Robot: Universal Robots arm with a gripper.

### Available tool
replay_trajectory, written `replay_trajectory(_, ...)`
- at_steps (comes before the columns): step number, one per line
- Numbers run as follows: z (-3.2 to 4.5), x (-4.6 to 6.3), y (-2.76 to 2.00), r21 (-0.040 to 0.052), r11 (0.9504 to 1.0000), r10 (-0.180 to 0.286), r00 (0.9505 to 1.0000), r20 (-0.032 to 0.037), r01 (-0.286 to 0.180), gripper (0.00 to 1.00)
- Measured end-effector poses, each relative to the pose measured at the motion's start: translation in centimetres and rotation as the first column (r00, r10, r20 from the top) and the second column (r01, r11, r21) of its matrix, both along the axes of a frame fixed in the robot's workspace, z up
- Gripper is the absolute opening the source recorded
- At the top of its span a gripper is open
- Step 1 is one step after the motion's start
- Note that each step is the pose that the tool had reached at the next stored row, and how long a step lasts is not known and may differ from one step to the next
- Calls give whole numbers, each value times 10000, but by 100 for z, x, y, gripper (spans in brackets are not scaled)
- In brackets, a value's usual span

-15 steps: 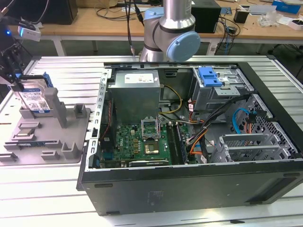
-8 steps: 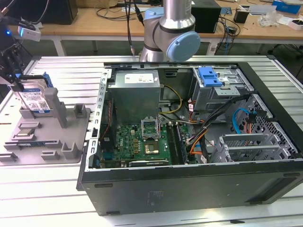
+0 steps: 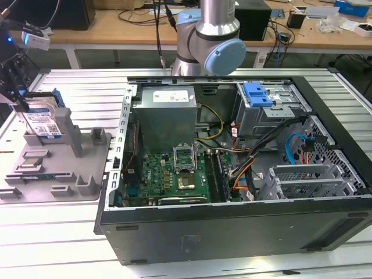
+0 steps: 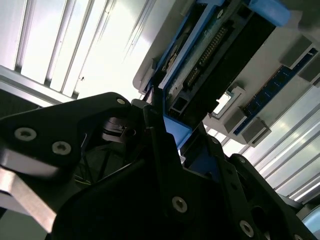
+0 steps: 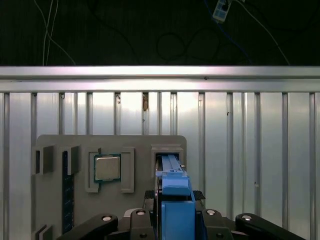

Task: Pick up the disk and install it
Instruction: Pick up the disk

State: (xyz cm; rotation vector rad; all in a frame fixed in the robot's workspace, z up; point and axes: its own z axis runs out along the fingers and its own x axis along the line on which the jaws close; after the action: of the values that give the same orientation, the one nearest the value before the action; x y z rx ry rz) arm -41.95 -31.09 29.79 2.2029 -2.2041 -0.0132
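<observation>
Your grey tray (image 3: pixel 87 187), at the exterior view's left on the surface (image 3: pixel 58 235): one disk (image 3: pixel 42 121), upright in its slot. Your fingers (image 4: pixel 157 135): narrow, clamped on the disk's blue rail.

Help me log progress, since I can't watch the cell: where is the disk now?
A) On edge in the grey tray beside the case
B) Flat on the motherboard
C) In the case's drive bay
A: the disk stands on edge in the grey tray at the exterior view's left, outside the case.
</observation>
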Motion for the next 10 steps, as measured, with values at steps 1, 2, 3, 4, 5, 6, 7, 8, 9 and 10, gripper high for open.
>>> replay_trajectory(1, 5, 0, 0, 0, 10000, 0, 10000, 0, 0, 37)
replay_trajectory(2, 13, 0, 0, -1, 10000, 0, 10000, -2, 0, 37)
replay_trajectory(3, 24, 0, 0, 0, 10000, 0, 10000, 0, 0, 37)
replay_trajectory(4, 44, 0, 0, 0, 10000, 0, 10000, -1, 0, 37)
replay_trajectory(5, 58, 0, 0, 0, 10000, 0, 10000, -1, 0, 37)
replay_trajectory(6, 71, 0, 0, 0, 10000, 0, 10000, -1, 0, 37)
replay_trajectory(7, 92, 0, 0, 0, 10000, 0, 10000, -2, 0, 37)
replay_trajectory(8, 104, 0, 0, 0, 10000, 0, 10000, -2, 0, 37)
replay_trajectory(9, 117, 0, 0, 0, 10000, 0, 10000, -1, 0, 37)
replay_trajectory(10, 124, 0, 0, 0, 10000, 0, 10000, -1, 0, 37)
